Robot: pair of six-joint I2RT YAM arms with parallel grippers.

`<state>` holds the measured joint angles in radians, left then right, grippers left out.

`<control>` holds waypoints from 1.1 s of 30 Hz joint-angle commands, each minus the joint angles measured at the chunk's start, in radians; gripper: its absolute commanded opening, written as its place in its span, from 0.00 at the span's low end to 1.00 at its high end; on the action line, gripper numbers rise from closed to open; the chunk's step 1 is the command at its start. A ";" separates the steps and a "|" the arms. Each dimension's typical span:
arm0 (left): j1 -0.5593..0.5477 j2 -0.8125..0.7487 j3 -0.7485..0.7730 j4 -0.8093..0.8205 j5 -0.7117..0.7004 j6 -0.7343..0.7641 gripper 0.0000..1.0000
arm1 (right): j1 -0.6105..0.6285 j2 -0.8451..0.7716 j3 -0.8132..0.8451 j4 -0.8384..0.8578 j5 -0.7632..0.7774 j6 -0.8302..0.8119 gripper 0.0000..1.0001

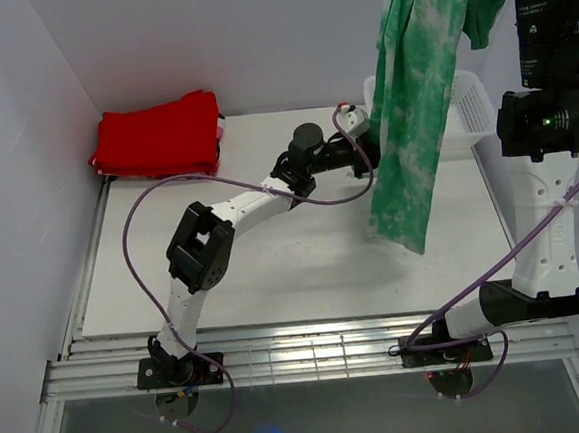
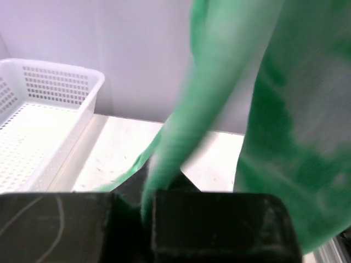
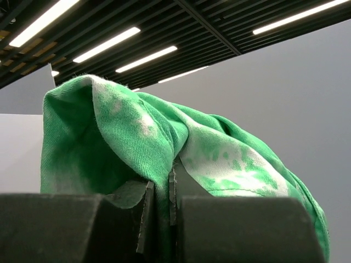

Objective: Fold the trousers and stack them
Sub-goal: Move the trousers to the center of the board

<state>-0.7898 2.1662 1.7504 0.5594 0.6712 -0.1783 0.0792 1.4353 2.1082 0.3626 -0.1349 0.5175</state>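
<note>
Top external view: dangling the trousers [image 1: 415, 96] from high at the right, well above the worktop [image 1: 274, 268], letting the green, white-blotched cloth drop in one long drape, its lower end hanging close over the right half of the worktop; touching or not, impossible to tell. Stretching the left arm [image 1: 239, 205] across from its base to the left edge of the drape, meeting the cloth about midway down. Standing the right arm [image 1: 546, 226] upright at the right side, carrying its wrist up to the top edge of the picture.

Left wrist view: clenching the left fingers [image 2: 156, 219] on a narrow, blurred strip of the green cloth rising from between them, with the wider part of the trousers hanging at the right. Showing a white basket [image 2: 49, 109] at the left, sitting on the worktop against the back wall.

Right wrist view: grasping the trousers with the right fingers [image 3: 148, 219], pinching a fold tight between them and bunching the rest in a hump over the top, under ceiling lights.

Top external view again: leaving a red folded garment [image 1: 158, 137] lying at the far left corner, well apart from the trousers, and the white basket partly hidden behind the drape at the far right.
</note>
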 commanded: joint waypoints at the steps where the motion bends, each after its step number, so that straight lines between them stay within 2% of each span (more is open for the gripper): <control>1: 0.044 -0.328 -0.095 0.073 0.047 -0.050 0.00 | 0.010 -0.010 0.067 0.098 0.027 0.012 0.08; 6: 0.125 -0.610 -0.284 0.004 0.090 -0.173 0.00 | 0.028 0.007 0.072 0.104 0.038 -0.016 0.08; 10: 0.213 -0.836 -0.382 -0.210 0.103 -0.197 0.00 | 0.051 0.001 -0.005 0.076 0.009 -0.051 0.08; 12: 0.303 -0.959 -0.443 -0.303 0.120 -0.194 0.00 | 0.059 -0.036 -0.097 0.069 -0.037 -0.062 0.08; 13: 0.331 -0.998 -0.459 -0.431 0.107 -0.153 0.00 | 0.076 -0.051 -0.214 0.058 -0.055 -0.074 0.08; 15: 0.395 -1.087 -0.486 -0.591 0.085 -0.058 0.00 | 0.097 -0.096 -0.347 0.041 -0.124 -0.135 0.08; 16: 0.405 -1.105 -0.488 -0.762 0.027 0.045 0.00 | 0.114 -0.114 -0.490 0.015 -0.134 -0.222 0.08; 18: 0.409 -1.117 -0.497 -0.918 -0.011 0.144 0.00 | 0.116 -0.174 -0.638 -0.016 -0.143 -0.328 0.08; 19: 0.411 -1.108 -0.502 -1.050 -0.027 0.181 0.00 | 0.116 -0.197 -0.705 -0.036 -0.140 -0.400 0.08; 20: 0.411 -1.097 -0.511 -1.103 -0.056 0.253 0.00 | 0.114 -0.222 -0.838 -0.084 -0.123 -0.565 0.08; 22: 0.411 -1.033 -0.532 -1.226 -0.085 0.327 0.00 | 0.102 -0.311 -0.966 -0.140 -0.118 -0.751 0.08; 23: 0.411 -1.002 -0.552 -1.257 -0.161 0.374 0.00 | 0.091 -0.341 -1.088 -0.210 -0.147 -0.936 0.08; 26: 0.426 -0.844 -0.571 -1.369 -0.216 0.480 0.00 | 0.033 -0.479 -1.259 -0.358 -0.206 -1.244 0.08; 27: 0.440 -0.809 -0.574 -1.386 -0.203 0.522 0.01 | 0.016 -0.551 -1.368 -0.448 -0.207 -1.450 0.10; 28: 0.472 -0.745 -0.574 -1.421 -0.184 0.542 0.05 | -0.030 -0.585 -1.414 -0.479 -0.210 -1.531 0.12; 29: 0.491 -0.723 -0.572 -1.432 -0.155 0.557 0.17 | -0.063 -0.617 -1.448 -0.510 -0.254 -1.594 0.15; 30: 0.512 -0.705 -0.569 -1.441 -0.107 0.574 0.23 | -0.109 -0.666 -1.479 -0.554 -0.288 -1.733 0.24; 31: 0.530 -0.689 -0.563 -1.458 -0.090 0.586 0.31 | -0.168 -0.683 -1.485 -0.655 -0.313 -1.793 0.30; 32: 0.562 -0.663 -0.554 -1.474 -0.076 0.605 0.55 | -0.194 -0.696 -1.484 -0.701 -0.346 -1.842 0.34; 33: 0.580 -0.652 -0.528 -1.487 -0.068 0.634 0.63 | -0.237 -0.702 -1.461 -0.809 -0.362 -1.937 0.46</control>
<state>-0.2726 1.5700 1.1557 -0.8112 0.5266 0.3214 -0.0700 0.7799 0.5926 -0.3027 -0.3805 -0.9829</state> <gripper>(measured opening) 0.496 0.336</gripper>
